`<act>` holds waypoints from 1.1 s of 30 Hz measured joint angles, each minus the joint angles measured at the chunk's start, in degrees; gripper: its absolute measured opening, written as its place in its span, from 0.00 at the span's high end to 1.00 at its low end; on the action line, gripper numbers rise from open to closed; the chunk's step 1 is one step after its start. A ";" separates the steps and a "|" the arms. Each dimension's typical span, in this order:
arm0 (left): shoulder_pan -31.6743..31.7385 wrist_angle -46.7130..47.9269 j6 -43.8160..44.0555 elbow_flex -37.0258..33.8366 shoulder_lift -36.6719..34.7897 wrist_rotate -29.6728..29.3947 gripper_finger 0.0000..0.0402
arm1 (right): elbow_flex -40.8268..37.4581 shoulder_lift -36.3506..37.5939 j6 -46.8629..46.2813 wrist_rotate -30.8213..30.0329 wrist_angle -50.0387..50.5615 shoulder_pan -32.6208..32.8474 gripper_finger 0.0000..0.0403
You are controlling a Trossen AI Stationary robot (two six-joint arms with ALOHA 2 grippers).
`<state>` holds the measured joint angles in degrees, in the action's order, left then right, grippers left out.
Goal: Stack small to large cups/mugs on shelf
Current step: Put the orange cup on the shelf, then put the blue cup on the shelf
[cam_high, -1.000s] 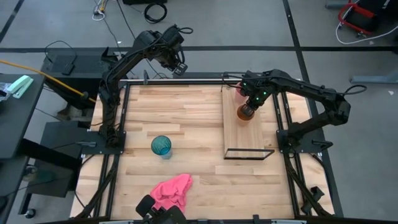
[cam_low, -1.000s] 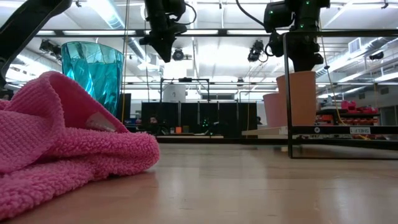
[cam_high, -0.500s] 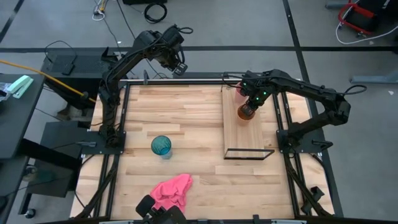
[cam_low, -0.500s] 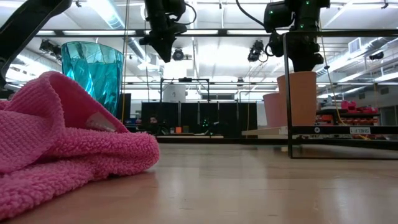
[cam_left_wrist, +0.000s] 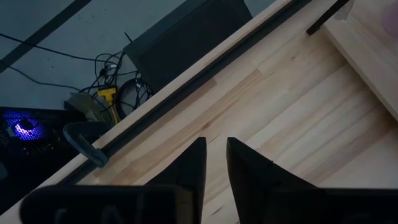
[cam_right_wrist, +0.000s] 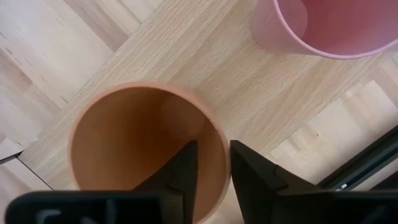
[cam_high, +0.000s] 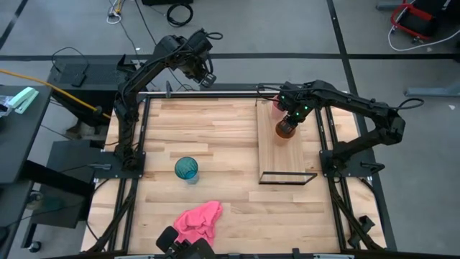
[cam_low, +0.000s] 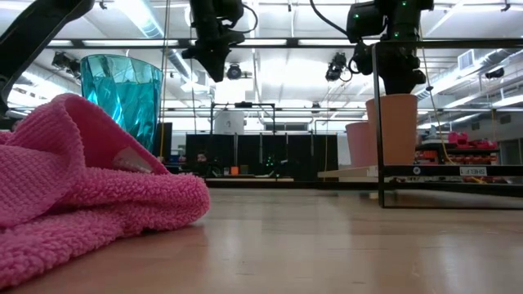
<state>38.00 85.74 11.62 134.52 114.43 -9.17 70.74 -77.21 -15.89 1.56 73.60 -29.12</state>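
Observation:
The orange cup (cam_high: 285, 129) stands upright on the light-wood shelf (cam_high: 289, 157) at the table's far right. It also shows in the low view (cam_low: 392, 131). The pink cup (cam_high: 277, 106) stands on its base just beyond the orange one, at the shelf's far end. The teal cup (cam_high: 187, 169) stands on the tabletop left of centre. My right gripper (cam_right_wrist: 214, 171) is over the orange cup, opening at its rim. My left gripper (cam_left_wrist: 216, 155) hangs slightly open and empty above the table's far edge (cam_high: 207, 79). My right gripper is letting go of the orange cup's rim (cam_right_wrist: 219, 144), on the side nearest the pink cup. One finger (cam_right_wrist: 183, 171) is inside the cup and one (cam_right_wrist: 249, 174) is outside. The fingers come from above, pointing down. The cup is upright, its base at the shelf board (cam_low: 391, 165).
A crumpled pink cloth (cam_high: 199, 218) lies near the table's front edge and fills the low view's left (cam_low: 82, 196). The shelf's black wire frame (cam_high: 287, 178) stands up at its near end. Bare tabletop lies between the teal cup and the shelf.

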 joint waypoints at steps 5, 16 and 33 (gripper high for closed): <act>-0.01 0.52 0.15 0.00 0.00 0.00 0.82 | 0.00 0.15 -0.01 -0.42 0.00 0.00 0.72; 0.00 1.96 0.84 0.00 0.00 0.02 0.81 | 0.00 4.59 -0.06 -1.73 0.16 -0.88 0.71; -5.44 4.26 5.98 -0.04 -0.59 7.41 0.83 | 0.00 20.51 -4.09 -1.73 1.81 -1.07 0.72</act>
<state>32.56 90.00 17.61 134.47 113.84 -1.76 70.74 -56.70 -19.99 -0.16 75.42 -30.20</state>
